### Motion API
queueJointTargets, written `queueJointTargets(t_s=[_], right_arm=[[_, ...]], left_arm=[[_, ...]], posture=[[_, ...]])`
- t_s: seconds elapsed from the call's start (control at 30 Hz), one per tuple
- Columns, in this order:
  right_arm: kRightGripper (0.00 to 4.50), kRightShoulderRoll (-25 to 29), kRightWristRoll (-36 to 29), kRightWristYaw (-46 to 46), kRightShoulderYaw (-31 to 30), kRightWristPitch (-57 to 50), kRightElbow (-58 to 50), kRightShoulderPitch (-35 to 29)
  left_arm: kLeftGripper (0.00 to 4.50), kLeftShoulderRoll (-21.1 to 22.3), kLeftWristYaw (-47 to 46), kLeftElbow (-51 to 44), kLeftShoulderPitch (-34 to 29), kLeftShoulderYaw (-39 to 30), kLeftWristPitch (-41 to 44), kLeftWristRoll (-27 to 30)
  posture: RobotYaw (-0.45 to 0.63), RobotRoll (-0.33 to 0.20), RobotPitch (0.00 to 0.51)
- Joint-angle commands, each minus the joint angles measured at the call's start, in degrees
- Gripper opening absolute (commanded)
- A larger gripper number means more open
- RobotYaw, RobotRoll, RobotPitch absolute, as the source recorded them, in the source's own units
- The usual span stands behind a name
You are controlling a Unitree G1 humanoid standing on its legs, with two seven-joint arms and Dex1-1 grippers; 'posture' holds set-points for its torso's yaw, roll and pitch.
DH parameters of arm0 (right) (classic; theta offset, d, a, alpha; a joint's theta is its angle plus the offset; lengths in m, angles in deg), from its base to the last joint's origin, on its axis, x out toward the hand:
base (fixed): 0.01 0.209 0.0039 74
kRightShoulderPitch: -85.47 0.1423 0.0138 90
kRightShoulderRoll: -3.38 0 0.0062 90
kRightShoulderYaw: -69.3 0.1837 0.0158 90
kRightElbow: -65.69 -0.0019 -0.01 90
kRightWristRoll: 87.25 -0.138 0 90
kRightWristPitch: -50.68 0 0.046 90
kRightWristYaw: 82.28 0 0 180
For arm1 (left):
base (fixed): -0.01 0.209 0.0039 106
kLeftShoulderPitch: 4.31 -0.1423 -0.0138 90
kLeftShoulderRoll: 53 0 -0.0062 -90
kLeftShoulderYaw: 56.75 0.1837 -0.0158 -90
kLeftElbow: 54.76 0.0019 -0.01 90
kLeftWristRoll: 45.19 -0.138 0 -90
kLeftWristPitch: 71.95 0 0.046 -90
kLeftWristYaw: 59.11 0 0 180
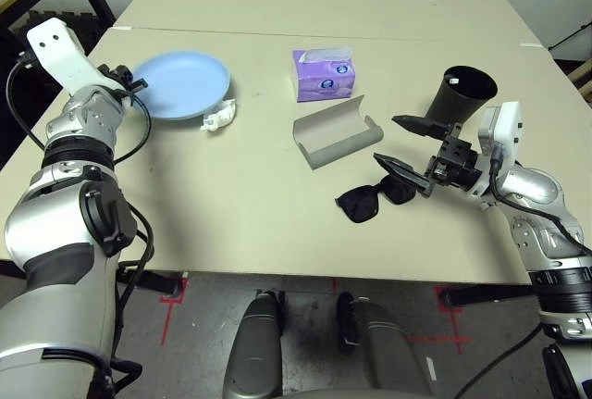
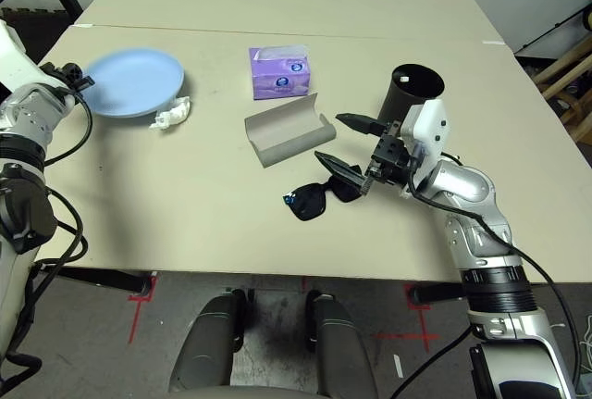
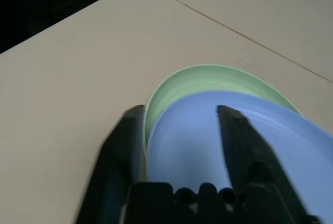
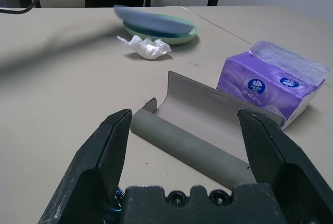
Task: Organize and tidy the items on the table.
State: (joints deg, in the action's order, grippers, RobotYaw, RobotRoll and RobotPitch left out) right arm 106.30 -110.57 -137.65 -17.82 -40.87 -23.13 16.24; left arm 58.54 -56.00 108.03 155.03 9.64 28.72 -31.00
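A: Where do the plates sit?
B: The light blue plate [image 4: 151, 22] is tilted over the pale green plate [image 4: 183, 36], far left of the table [image 1: 231, 223]; the left gripper [image 3: 182, 125] straddles its rim, fingers apart.
A: And the right gripper [image 1: 400, 144]?
B: Spread wide, empty, above the black sunglasses [image 1: 375, 197].

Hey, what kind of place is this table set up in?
Probably a lab or workshop: red tape marks on the grey floor, a big plain table, loose cables nearby.
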Motion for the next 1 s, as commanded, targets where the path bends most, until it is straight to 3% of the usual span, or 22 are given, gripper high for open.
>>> queueJointTargets(t_s=[0.03,0.07,0.37,0.73,1.0], right_arm=[[4.50,0.3,-0.3,-0.4,0.4,0.2,-0.2,-0.8],[4.50,0.2,-0.3,-0.5,0.4,0.3,-0.1,-0.8],[4.50,0.1,-0.2,-0.7,0.4,1.0,0.7,-0.6],[4.50,0.2,-0.3,-0.6,0.8,1.7,1.8,-0.4],[4.50,0.2,-0.3,-0.5,0.7,1.4,1.2,-0.4]], left_arm=[[4.23,0.0,-0.1,0.7,0.2,0.0,-0.4,-0.5],[4.46,0.0,0.0,0.6,0.2,-0.1,-0.5,-0.5],[4.46,-0.6,5.2,-1.1,-0.1,1.1,0.6,-0.5],[4.46,-0.4,33.0,-12.1,-6.9,10.7,4.2,-2.7],[4.46,-0.6,43.2,-21.2,-12.4,15.8,5.9,-3.6]], posture=[[0.13,0.000,0.187],[0.13,0.000,0.187],[0.13,0.000,0.185],[0.13,0.000,0.183],[0.13,0.000,0.179]])
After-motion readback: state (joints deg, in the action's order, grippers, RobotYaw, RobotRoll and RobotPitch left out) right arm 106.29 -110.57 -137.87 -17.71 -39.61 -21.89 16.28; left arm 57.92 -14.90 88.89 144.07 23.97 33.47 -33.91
